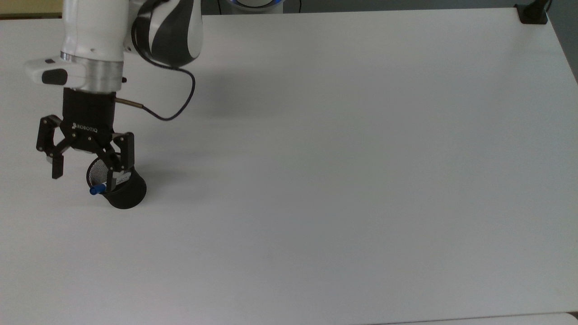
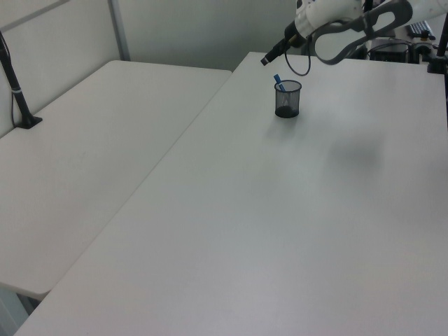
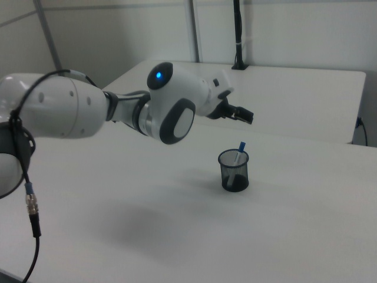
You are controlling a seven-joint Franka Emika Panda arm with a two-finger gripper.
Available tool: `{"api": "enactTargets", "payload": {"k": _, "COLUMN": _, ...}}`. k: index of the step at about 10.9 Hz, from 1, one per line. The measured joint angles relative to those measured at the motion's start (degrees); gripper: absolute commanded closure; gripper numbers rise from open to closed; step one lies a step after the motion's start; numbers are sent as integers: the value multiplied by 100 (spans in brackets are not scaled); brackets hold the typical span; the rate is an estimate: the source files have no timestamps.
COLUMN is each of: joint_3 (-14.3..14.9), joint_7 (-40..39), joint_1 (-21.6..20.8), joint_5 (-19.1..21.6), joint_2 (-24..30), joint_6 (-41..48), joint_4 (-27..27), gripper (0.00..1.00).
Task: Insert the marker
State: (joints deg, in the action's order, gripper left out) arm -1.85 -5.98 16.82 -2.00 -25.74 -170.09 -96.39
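Nearest in the right view, bare white table (image 3: 177, 247), with the black mesh cup (image 3: 234, 170) standing upright farther in. Inside that cup, the marker (image 3: 238, 154), leaning on the rim with its blue end poking above the mesh; seen in the top view as a blue tip (image 1: 95, 190) jutting past the cup's edge (image 1: 128, 198). Above and just behind, the gripper (image 1: 86, 155), fingers spread wide and holding nothing, apart from the marker, hanging over the cup's mouth. From the left, the white and grey arm (image 3: 88, 112), and farther back a black post (image 3: 237, 35) on the adjoining table.

Insertion looks done, judging from the released marker resting in the cup. Risks from here: a finger (image 1: 121, 158) sits close above the rim in the top view, so any sideways drift low down could catch the protruding blue end or clip the mesh, tipping the light cup and spilling the marker. Safest likely a straight rise before travelling away.
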Motion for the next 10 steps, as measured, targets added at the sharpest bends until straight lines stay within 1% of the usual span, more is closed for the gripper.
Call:
{"api": "enactTargets", "payload": {"k": 2, "joint_3": -12, "joint_7": 186, "joint_1": -109, "joint_5": 2, "joint_2": 533, "joint_6": 1149, "joint_4": 31, "gripper": 0}}
{"api": "enactTargets", "payload": {"k": 5, "joint_3": -36, "joint_7": 814, "joint_1": -526, "joint_5": 13, "joint_2": 1718, "joint_6": 3585, "joint_4": 53, "gripper": 0}}
{"api": "enactTargets", "payload": {"k": 6, "joint_3": -42, "joint_7": 1023, "joint_1": -682, "joint_5": 22, "joint_2": 2034, "joint_6": 4398, "joint_4": 66, "gripper": 0}}
{"api": "enactTargets", "payload": {"k": 8, "joint_3": -33, "joint_7": 1437, "joint_1": -1024, "joint_5": 30, "joint_2": 2466, "joint_6": 5859, "joint_4": 124, "gripper": 0}}
{"api": "enactTargets", "payload": {"k": 9, "joint_3": -1, "joint_7": 1613, "joint_1": -1158, "joint_5": 31, "joint_2": 2563, "joint_6": 6267, "joint_4": 133, "gripper": 0}}
{"api": "enactTargets", "payload": {"k": 10, "joint_3": 121, "joint_7": 1823, "joint_1": -1401, "joint_5": 31, "joint_2": 2663, "joint_6": 6757, "joint_4": 135, "gripper": 0}}
